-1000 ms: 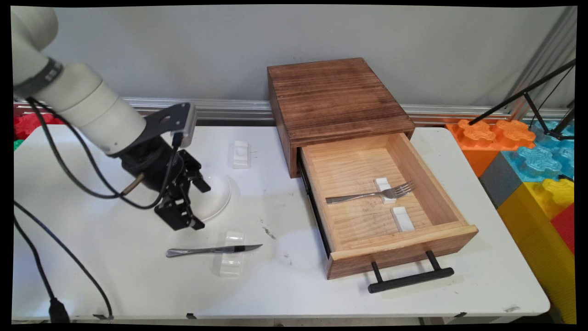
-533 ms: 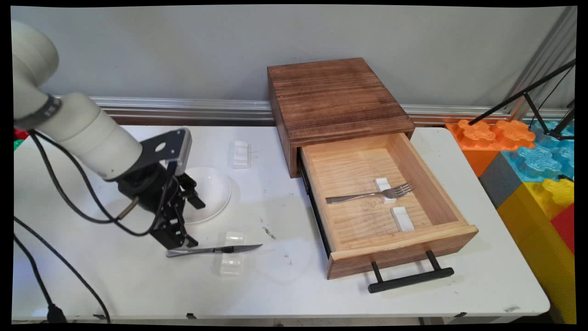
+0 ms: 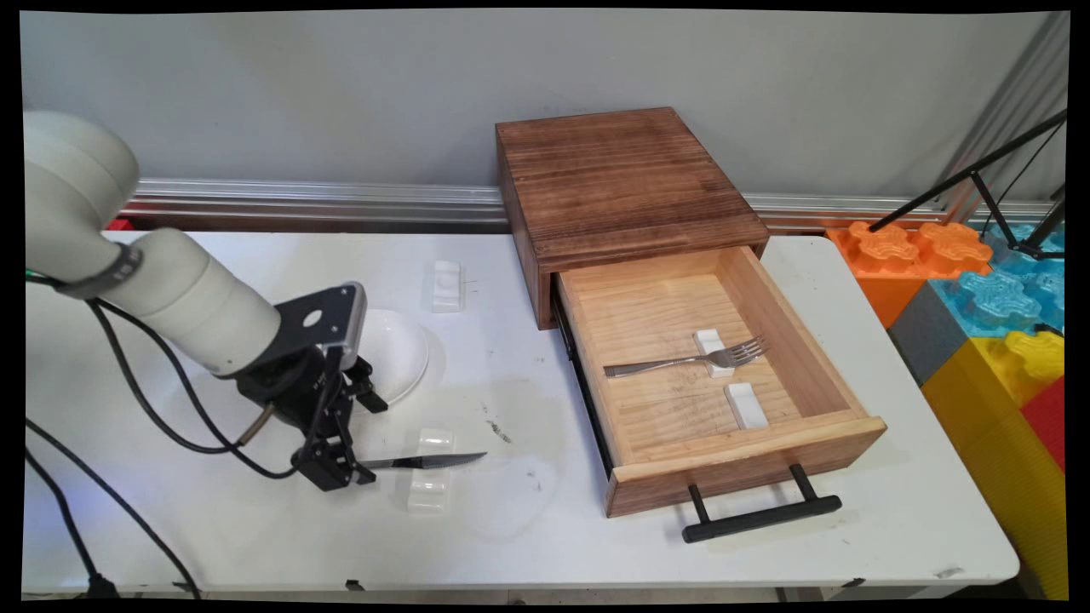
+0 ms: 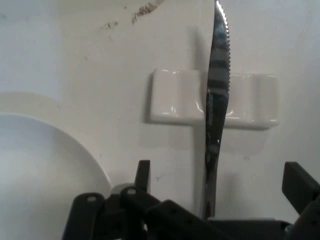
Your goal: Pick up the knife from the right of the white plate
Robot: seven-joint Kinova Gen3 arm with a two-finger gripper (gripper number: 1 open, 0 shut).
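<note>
the white table [image 3: 545, 528] fills the lower two thirds of the main view and bears everything named here. at upper centre a dark wooden drawer cabinet [image 3: 622, 183] stands against the wall, and its pale drawer [image 3: 681, 409] is pulled out toward the lower right so that the inside lies open to view. in the drawer a fork [image 3: 690, 360] lies with its neck propped on a small white rest [image 3: 714, 351], which keeps the tines off the wood; a second white rest [image 3: 748, 405] lies bare just below it. a black bar handle [image 3: 760, 516] runs along the drawer front.

left of centre a white plate [image 3: 396, 351] sits partly hidden behind the arm. above it and apart, a white rest [image 3: 446, 285] lies alone.

at lower left the black gripper [image 3: 336, 470] is held above the table over the handle end of a steak knife [image 3: 421, 461]. the knife lies across a white cutlery rest [image 3: 428, 470], so the blade stands clear of the tabletop and points toward the right of the frame.

in the hand view the serrated knife [image 4: 216, 110] runs up the frame's middle, crossing the rest [image 4: 215, 98]. its handle passes down between the two fingers [image 4: 299, 185], which stand apart on either side and are not seen to touch it. the plate's rim [image 4: 75, 150] curves through the lower left.
</note>
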